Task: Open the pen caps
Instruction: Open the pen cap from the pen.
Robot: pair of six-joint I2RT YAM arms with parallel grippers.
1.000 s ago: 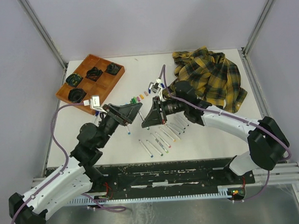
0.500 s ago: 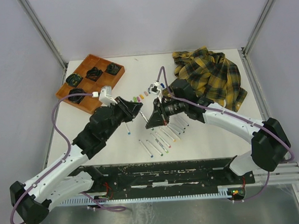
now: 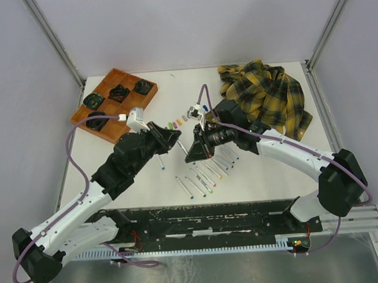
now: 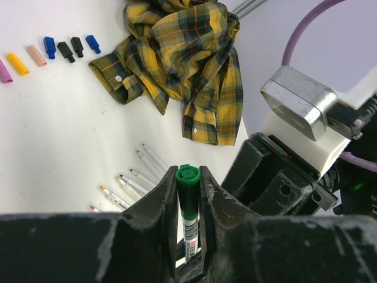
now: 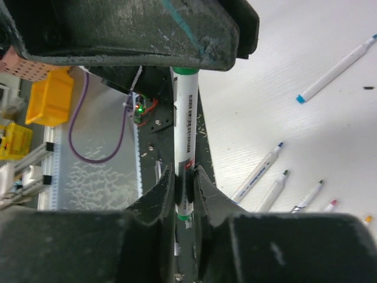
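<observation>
We see both arms meeting over the middle of the white tabletop, with one marker spanning the gap between them. The left hand is closed on the green cap at one end of that marker. In the left wrist view the cap's top pokes up between the two fingers, and the printed white barrel runs down between them below it. The right hand is closed around the barrel near its other end, one finger on each side. From this angle we cannot tell how firmly it pinches. The green cap is seated on the marker, which is held off the tabletop between the two hands.

The other pen caps lie loose in a short row on the tabletop just beyond the hands. The left wrist view shows them as pink, yellow, peach, blue and black stubs, lying side by side but apart. A spread of uncapped markers lies side by side nearer the arm bases, below the right hand. One more marker with a blue tip lies apart, beside the left arm. A yellow and dark plaid shirt is crumpled at the far right. A wooden tray sits at the far left, with black items in its compartments.
</observation>
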